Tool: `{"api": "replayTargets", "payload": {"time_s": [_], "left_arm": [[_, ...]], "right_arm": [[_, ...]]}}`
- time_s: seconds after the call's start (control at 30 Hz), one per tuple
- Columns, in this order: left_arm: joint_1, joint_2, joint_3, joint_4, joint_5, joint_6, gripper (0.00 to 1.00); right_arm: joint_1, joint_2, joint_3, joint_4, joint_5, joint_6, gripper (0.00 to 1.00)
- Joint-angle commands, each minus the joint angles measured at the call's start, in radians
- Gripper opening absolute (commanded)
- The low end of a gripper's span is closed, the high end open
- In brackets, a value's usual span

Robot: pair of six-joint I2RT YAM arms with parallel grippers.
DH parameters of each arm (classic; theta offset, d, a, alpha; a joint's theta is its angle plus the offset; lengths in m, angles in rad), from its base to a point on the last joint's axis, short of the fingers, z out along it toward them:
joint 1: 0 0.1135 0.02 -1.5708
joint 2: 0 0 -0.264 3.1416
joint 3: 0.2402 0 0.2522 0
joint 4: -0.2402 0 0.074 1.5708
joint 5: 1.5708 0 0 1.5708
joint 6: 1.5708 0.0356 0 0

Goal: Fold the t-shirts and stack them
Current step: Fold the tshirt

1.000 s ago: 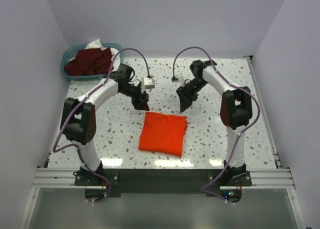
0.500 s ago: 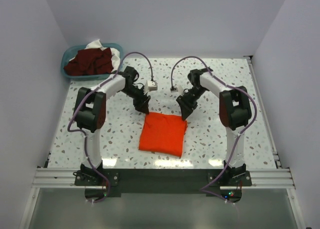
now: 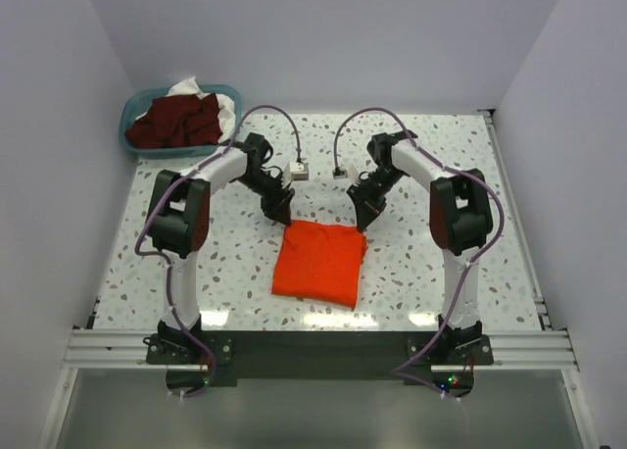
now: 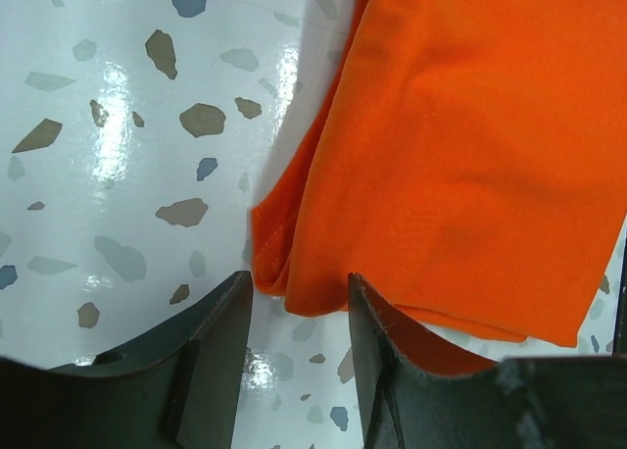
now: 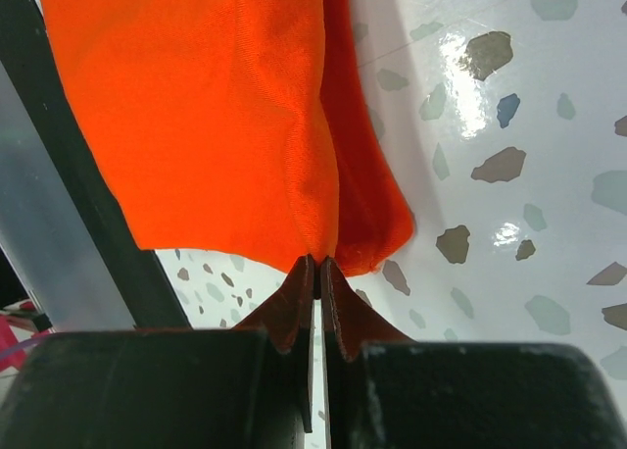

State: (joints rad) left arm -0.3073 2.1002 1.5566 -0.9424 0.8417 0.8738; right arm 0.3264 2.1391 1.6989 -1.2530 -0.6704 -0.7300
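A teal plastic basket [image 3: 131,140] stands at the far left corner of the speckled, glossy table [image 3: 460,165]. It holds a rumpled heap of maroon shirts [image 3: 176,121] with some white cloth [image 3: 196,84] bunched behind them at its far rim.

The left gripper [image 3: 281,212] is low over the table at the far left corner of the orange shirt [image 3: 318,261]. In the left wrist view its dark, matte fingers [image 4: 211,346] stand apart, one on each side of that corner. The layered edges bulge softly in the gap and a stitched hem shows along the outer edge.

The orange shirt lies mid-table, between the two arms and well apart from the basket. It is folded into a soft, roughly four-sided pad of smooth knit cloth with a few shallow creases. Its long axis runs from far to near with the far end leaning slightly right, and the far edge faces both grippers.

The right gripper [image 3: 364,217] sits at the shirt's far right corner. In the right wrist view its fingers [image 5: 343,317] are pressed together, with only a hairline between the wedge-shaped tips. They are pinched on the rounded fold at the shirt's edge. The cloth spreads away from the tips, bright on the upper layer and shaded deeper red beside the fold.
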Motion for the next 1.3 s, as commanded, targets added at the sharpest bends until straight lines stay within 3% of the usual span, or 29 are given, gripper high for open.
{"api": "replayTargets", "payload": {"time_s": [0.0, 0.1, 0.13, 0.27, 0.6, 1.03, 1.23, 1.27], "left_arm": [[-0.003, 0.004, 0.0, 0.014, 0.02, 0.005, 0.48], [-0.003, 0.007, 0.01, -0.004, 0.026, 0.013, 0.31], [-0.003, 0.004, 0.016, -0.015, 0.031, 0.019, 0.2], [0.004, -0.031, 0.028, -0.056, 0.037, 0.04, 0.0], [0.034, -0.114, 0.055, 0.043, 0.062, -0.062, 0.0], [0.033, 0.153, 0.241, 0.235, -0.075, -0.252, 0.0], [0.034, 0.204, 0.286, 0.359, -0.162, -0.366, 0.0], [0.037, 0.202, 0.289, 0.384, -0.174, -0.378, 0.02]], "right_arm": [[-0.004, -0.025, 0.034, -0.011, 0.0, -0.026, 0.0], [-0.003, -0.038, 0.028, -0.008, 0.005, -0.029, 0.0], [-0.004, -0.041, 0.028, -0.006, 0.011, -0.028, 0.0], [-0.026, -0.064, 0.036, -0.022, 0.026, -0.035, 0.0], [-0.081, -0.081, -0.015, 0.027, 0.104, -0.066, 0.0], [-0.104, 0.062, 0.065, 0.362, 0.351, 0.014, 0.0], [-0.105, 0.122, 0.145, 0.481, 0.423, 0.075, 0.0], [-0.107, 0.119, 0.177, 0.466, 0.419, 0.096, 0.12]]}}
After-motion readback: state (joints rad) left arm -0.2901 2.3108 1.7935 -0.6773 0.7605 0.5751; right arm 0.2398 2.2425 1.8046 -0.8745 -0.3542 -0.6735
